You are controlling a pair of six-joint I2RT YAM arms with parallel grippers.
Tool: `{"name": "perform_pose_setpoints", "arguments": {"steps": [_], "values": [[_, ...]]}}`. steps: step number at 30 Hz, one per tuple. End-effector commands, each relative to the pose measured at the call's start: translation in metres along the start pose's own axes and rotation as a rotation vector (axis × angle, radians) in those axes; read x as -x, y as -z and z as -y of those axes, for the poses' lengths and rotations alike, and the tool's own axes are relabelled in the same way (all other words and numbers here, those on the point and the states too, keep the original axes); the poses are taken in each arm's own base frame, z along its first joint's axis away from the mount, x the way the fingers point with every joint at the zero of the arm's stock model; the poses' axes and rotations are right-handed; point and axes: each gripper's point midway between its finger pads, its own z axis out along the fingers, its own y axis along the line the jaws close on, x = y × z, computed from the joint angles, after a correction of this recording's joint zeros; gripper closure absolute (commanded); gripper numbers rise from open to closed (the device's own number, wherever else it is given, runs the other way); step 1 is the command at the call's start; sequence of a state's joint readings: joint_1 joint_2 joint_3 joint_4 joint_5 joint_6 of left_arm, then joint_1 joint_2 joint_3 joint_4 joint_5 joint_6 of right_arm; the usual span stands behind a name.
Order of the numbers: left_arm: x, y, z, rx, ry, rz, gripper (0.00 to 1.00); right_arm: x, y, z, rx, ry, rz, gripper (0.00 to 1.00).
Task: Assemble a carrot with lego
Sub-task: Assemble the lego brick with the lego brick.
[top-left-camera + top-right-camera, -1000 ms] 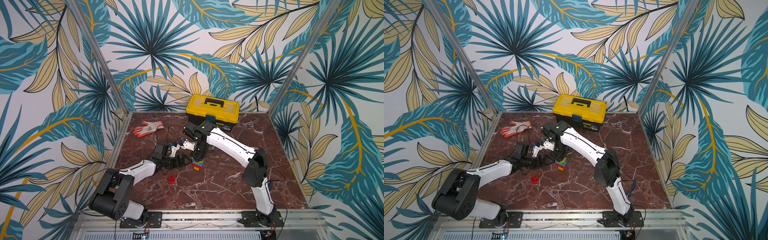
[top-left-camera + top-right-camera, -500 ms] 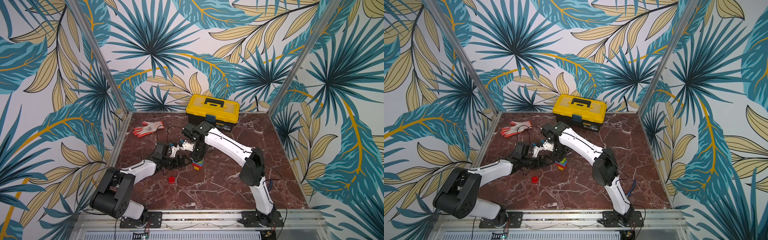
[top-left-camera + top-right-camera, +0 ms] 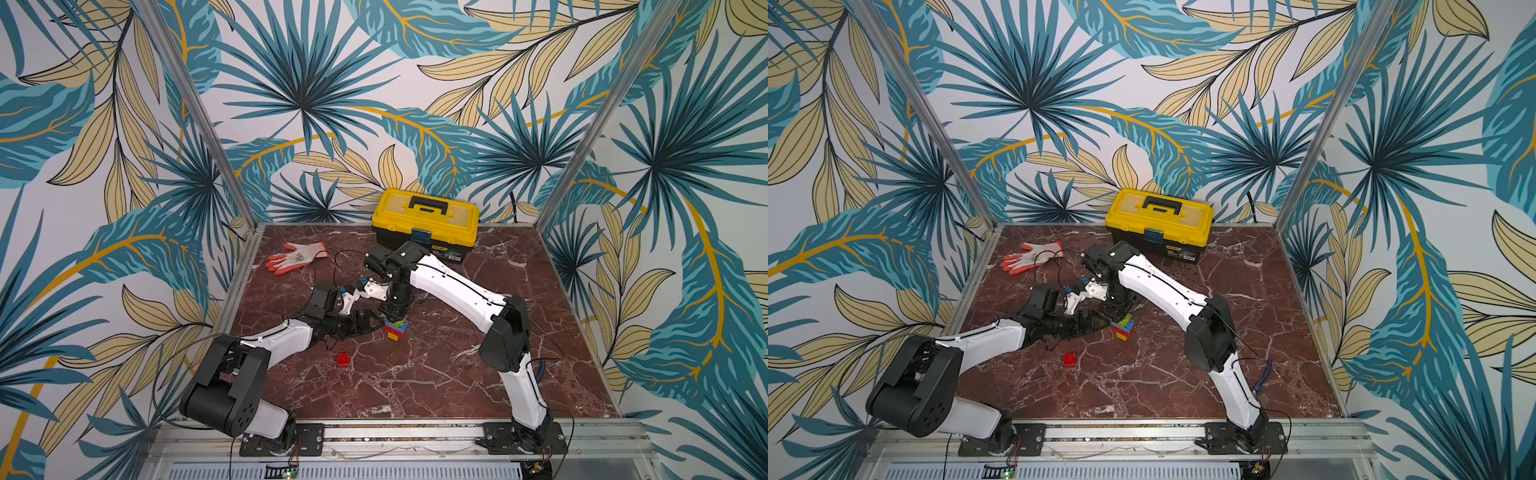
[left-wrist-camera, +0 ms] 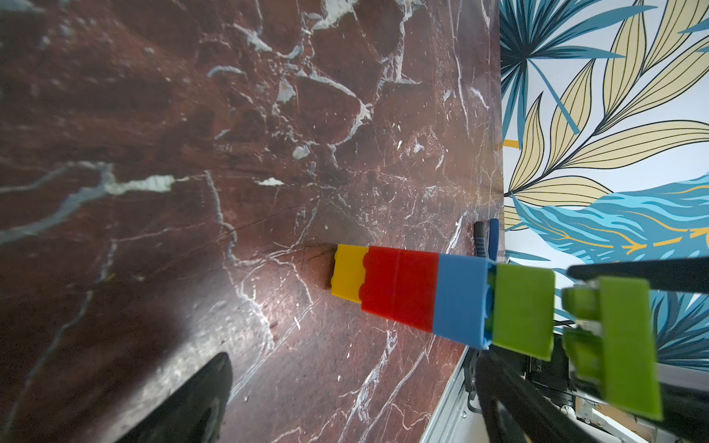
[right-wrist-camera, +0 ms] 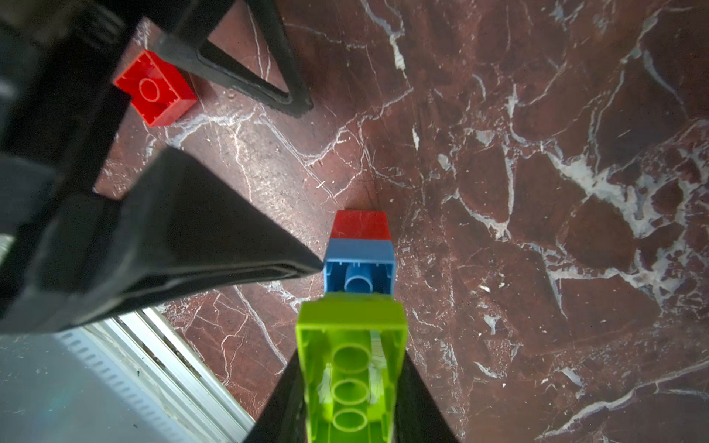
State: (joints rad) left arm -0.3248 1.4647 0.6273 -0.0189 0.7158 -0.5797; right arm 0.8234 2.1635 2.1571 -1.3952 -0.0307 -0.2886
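The carrot (image 3: 395, 329) looks light, stiff and easy to tip, so the wide left gripper (image 3: 371, 325) at its 9 o'clock should brace its blue part while the right gripper (image 5: 351, 368) clamps a green brick (image 5: 351, 387).

A brick stack (image 3: 395, 328) stands upright mid-table (image 3: 457, 374), the left gripper (image 3: 371, 325) just beside it on its left, and the right gripper (image 3: 395, 315) directly above, clamping an oblong brick (image 5: 351, 376). A loose brick (image 3: 343, 360) lies in front, to the left. A toolbox (image 3: 424, 220) and a glove (image 3: 297, 257) sit behind.

R wrist view: green brick (image 5: 351, 368) cut by edge, carrot (image 5: 360, 247) yellow tip hidden.
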Motion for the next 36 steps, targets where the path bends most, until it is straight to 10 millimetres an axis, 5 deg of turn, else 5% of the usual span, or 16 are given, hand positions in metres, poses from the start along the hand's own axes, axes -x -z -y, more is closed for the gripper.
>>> {"name": "perform_pose_setpoints", "arguments": {"steps": [1, 36], "values": [[0.012, 0.0, 0.01, -0.022, -0.042, 0.018, 0.01, 0.0, 0.018, 0.002, -0.015, -0.002, 0.035, 0.69], [0.012, -0.001, 0.009, -0.022, -0.038, 0.014, 0.01, -0.016, -0.015, -0.001, 0.034, -0.016, -0.06, 0.68]]}}
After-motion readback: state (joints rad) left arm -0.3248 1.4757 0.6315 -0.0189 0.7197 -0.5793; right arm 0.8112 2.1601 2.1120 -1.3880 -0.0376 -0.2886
